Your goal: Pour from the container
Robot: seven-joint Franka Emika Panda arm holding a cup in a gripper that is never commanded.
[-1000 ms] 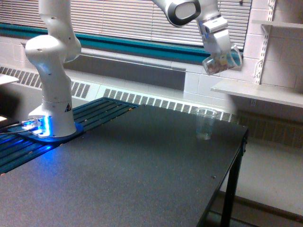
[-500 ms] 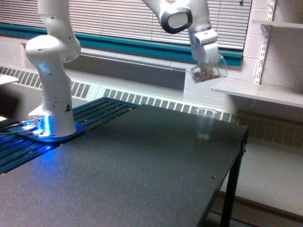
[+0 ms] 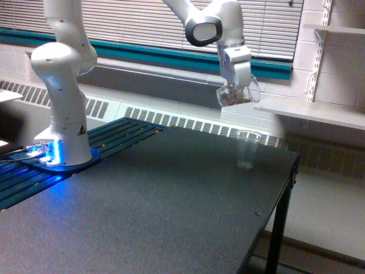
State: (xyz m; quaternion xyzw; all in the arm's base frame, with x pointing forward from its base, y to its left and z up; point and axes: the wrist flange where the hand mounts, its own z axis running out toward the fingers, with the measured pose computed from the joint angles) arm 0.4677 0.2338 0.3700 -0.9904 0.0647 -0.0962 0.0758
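Note:
The container (image 3: 232, 95) is a small clear wide-mouthed cup with brownish-red bits inside. It hangs in the air, tipped well over, nearly on its side. My gripper (image 3: 236, 85) is shut on the container, high above the table's far side. A taller, slimmer clear cup (image 3: 247, 149) stands upright on the dark table (image 3: 148, 217) near its far right corner. The container sits above that cup and a little to the exterior view's left of it, well apart from it.
The arm's white base (image 3: 63, 103) stands on a blue-lit plate at the exterior view's left. A wall shelf (image 3: 311, 111) juts out at the right, close to the held container's height. The table's right edge (image 3: 282, 211) drops off beside the standing cup.
The gripper has carried the container leftward, from over the shelf toward the space above the standing cup. The cup on the table has not moved.

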